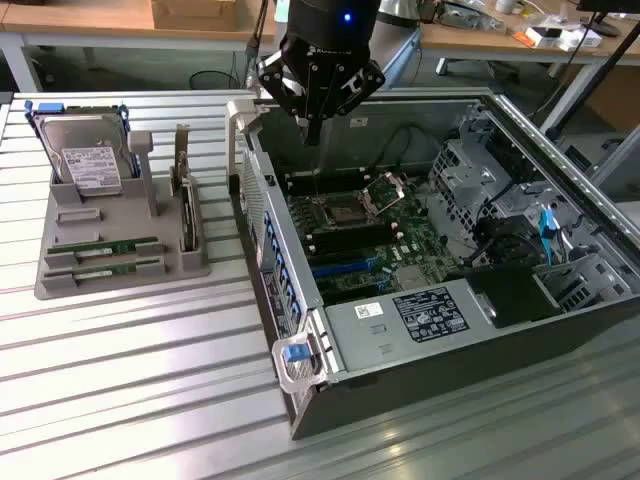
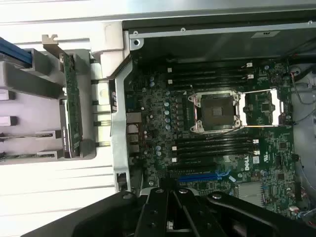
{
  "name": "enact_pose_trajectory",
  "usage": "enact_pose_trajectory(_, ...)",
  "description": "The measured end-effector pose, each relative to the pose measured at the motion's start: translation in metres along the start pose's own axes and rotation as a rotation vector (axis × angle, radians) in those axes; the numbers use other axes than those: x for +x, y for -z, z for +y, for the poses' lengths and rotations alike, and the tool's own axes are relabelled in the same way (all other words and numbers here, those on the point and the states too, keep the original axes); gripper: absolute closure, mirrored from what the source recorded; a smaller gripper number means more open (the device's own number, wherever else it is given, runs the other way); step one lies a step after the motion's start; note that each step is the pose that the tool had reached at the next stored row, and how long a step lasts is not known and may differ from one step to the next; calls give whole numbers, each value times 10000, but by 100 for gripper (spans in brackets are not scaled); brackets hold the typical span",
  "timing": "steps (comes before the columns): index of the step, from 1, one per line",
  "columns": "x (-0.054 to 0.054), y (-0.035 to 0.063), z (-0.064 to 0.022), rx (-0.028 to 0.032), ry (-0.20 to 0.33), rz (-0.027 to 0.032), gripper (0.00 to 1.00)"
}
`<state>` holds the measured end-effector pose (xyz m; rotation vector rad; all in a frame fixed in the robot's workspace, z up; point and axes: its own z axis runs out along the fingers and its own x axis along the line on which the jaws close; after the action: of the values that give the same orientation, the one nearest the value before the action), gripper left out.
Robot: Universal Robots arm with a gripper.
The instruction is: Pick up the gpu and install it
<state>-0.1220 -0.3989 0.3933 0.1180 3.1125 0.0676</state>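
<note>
Black pincer [image 1: 312,126] pressed together above green motherboard [image 2: 153,123]; thin green gpu [image 1: 105,247] stands in grey moulded tray [image 1: 110,218], exterior view's left.

Slatted table [image 1: 130,380]; grey tray [image 1: 62,283]; open case [image 1: 420,395]

A robotics lab or workshop: an open computer case [image 1: 420,392] sits on a slatted metal bench [image 1: 120,380], with cluttered wooden desks [image 1: 80,18] behind.

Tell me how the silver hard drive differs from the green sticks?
The hard drive is silver, wide and stands up; the green sticks are narrow and lie low. The hard drive bears a white label; the green sticks show none. Both sit in the gray tray.
</note>
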Motion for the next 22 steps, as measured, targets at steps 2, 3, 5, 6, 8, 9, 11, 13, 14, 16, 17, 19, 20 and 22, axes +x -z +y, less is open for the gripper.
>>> enact_pose_trajectory(2, 141, 4, -11, -3, -1, -1, 90)
enact_pose_trajectory(3, 161, 4, -12, -2, 0, -1, 90)
enact_pose_trajectory(5, 205, 6, -15, -2, 1, -3, 90)
enact_pose_trajectory(6, 224, 6, -17, -2, 1, -3, 90)
enact_pose_trajectory(8, 258, 7, -19, -4, 1, -6, 90)
enact_pose_trajectory(9, 270, 7, -20, -3, 0, -6, 90)
enact_pose_trajectory(11, 293, 8, -22, -3, 0, -7, 90)
enact_pose_trajectory(13, 317, 8, -24, -3, 0, -8, 90)
enact_pose_trajectory(14, 329, 9, -25, -3, 0, -8, 90)
enact_pose_trajectory(16, 351, 10, -26, -3, 1, -9, 90)
enact_pose_trajectory(17, 376, 10, -28, -4, 1, -9, 90)
enact_pose_trajectory(19, 429, 12, -32, -4, 0, -10, 90)
enact_pose_trajectory(20, 453, 12, -34, -4, 0, -11, 90)
enact_pose_trajectory(22, 493, 14, -37, -3, 0, -11, 90)
